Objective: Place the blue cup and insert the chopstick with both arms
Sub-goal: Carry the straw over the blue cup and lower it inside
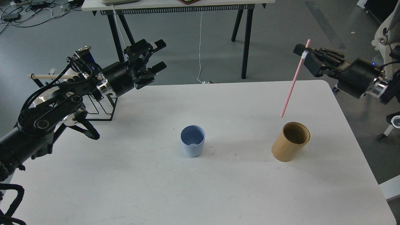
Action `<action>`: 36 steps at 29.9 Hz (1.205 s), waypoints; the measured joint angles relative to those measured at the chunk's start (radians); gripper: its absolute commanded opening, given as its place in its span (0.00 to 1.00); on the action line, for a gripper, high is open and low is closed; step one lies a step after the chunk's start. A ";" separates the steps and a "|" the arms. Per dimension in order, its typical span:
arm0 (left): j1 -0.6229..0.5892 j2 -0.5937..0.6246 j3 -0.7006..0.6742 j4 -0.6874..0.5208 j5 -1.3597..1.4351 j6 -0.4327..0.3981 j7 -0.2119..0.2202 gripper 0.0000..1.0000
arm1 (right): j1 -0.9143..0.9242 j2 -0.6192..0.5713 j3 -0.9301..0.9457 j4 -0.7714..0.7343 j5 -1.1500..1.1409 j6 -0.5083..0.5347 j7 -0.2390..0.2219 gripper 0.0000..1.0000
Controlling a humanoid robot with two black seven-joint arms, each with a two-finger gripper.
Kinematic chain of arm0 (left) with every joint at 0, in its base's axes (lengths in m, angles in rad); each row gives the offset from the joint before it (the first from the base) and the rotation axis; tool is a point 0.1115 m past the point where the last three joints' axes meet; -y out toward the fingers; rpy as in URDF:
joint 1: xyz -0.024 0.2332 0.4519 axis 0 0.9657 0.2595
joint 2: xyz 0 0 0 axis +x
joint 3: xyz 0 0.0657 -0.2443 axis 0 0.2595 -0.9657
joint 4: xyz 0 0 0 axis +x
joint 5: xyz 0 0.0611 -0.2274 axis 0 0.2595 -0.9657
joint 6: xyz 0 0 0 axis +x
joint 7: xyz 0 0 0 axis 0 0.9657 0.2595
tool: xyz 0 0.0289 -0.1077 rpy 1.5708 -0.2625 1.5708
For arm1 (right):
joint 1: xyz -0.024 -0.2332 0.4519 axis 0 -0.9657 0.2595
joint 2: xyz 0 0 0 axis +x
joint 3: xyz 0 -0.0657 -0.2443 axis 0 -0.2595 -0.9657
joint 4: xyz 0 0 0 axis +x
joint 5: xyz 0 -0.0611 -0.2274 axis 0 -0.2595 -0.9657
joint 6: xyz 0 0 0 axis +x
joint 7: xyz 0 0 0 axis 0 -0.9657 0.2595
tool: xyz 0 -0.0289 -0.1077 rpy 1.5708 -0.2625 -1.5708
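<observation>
The blue cup (192, 145) stands upright on the white table (140, 187) a little below the middle of the frame, its mouth open and nothing in it; well to its right stands the tan cylindrical holder (291, 142), also upright and with nothing in it that I can see; the pink chopstick (295, 78) hangs in the air above that holder, tilted so its top leans toward the upper right of the frame, its lower tip just above and to the left of the holder's rim, not touching it; my right gripper (304, 55), at the upper right of the frame, is clamped on the stick near its upper end; my left gripper (157, 56), at the upper left, sits above the table's far edge with its fingers spread apart and nothing between them, well away from the cup; behind my left arm at the left edge stands a black wire rack (103, 109) carrying a pale wooden rod (47, 76); a dark-legged table (247, 40) stands on the grey floor across the top.
</observation>
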State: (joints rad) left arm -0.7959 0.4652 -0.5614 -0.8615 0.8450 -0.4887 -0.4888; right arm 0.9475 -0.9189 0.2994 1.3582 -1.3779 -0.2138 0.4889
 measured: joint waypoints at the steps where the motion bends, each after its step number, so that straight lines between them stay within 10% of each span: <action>1: 0.003 0.013 -0.001 0.000 0.000 0.000 0.000 0.95 | 0.015 0.029 -0.003 -0.004 0.010 0.005 0.000 0.00; 18: 0.052 0.067 -0.011 0.053 -0.012 0.000 0.000 0.96 | 0.106 0.549 -0.083 -0.354 -0.030 0.011 0.000 0.00; 36: 0.058 0.062 -0.011 0.055 -0.012 0.000 0.000 0.96 | 0.100 0.742 -0.167 -0.494 -0.035 0.002 0.000 0.00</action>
State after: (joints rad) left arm -0.7382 0.5274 -0.5723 -0.8066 0.8330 -0.4887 -0.4888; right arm 1.0470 -0.1772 0.1323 0.8638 -1.4128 -0.2118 0.4886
